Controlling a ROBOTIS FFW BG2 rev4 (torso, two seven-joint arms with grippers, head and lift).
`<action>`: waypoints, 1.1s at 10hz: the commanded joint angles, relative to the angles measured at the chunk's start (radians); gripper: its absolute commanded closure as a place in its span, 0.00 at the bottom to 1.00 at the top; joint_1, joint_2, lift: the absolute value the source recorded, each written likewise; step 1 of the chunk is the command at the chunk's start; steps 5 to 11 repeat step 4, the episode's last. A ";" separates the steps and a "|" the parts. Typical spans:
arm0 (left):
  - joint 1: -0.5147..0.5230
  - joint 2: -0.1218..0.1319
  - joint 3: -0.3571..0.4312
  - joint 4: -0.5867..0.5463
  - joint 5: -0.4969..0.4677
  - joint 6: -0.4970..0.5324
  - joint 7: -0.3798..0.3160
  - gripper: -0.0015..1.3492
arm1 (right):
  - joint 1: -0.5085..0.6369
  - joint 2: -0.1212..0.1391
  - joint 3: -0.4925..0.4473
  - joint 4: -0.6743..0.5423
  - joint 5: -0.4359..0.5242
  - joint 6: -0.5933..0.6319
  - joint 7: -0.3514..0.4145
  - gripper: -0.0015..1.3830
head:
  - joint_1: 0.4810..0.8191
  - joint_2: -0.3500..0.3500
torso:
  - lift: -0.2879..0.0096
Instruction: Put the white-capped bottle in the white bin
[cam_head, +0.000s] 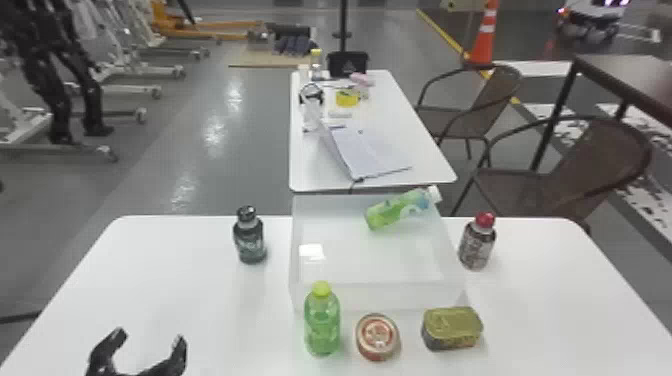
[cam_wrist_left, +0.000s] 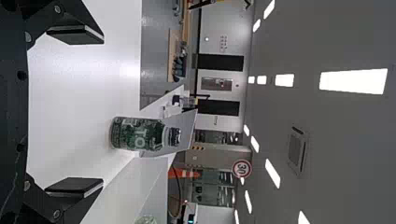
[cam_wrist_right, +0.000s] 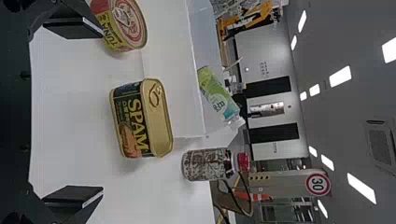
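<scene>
On the left, wheeled stands (cam_head: 127, 90) are on the shiny grey floor (cam_head: 190, 200). The white surface (cam_head: 165, 295) has rounded far corners. The left gripper (cam_head: 149, 336) is over its near left part, fingers wide apart with nothing between. The dark bottle (cam_head: 250, 242) stands upright near the far edge, with a gap to the white bin (cam_head: 380, 297). Before the bin's near wall come the upright green bottle (cam_head: 322, 322), the round can (cam_head: 377, 337) and the rectangular can (cam_head: 452, 328) — between these the gaps are narrow. Inside the bin, the white-capped bottle (cam_head: 395, 209) leans, long axis tilted, base low to the left, cap up at the far right corner. The red-capped bottle (cam_head: 477, 245) stands just beside the bin. In the right wrist view, the right gripper (cam_wrist_right: 100, 112) has open fingers — nothing gripped. Further right are brown chairs (cam_head: 595, 165).
</scene>
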 joint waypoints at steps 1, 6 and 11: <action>0.016 -0.004 0.013 -0.003 0.011 -0.016 0.000 0.16 | 0.004 -0.003 0.000 -0.005 0.001 0.003 0.000 0.08 | 0.20 0.50 | 0.63; 0.033 -0.004 0.026 -0.014 0.016 -0.036 0.009 0.16 | 0.010 -0.004 0.000 -0.014 0.009 0.006 -0.011 0.08 | 0.20 0.50 | 0.63; 0.033 -0.004 0.026 -0.014 0.016 -0.036 0.009 0.16 | 0.010 -0.004 0.000 -0.014 0.009 0.006 -0.011 0.08 | 0.20 0.50 | 0.63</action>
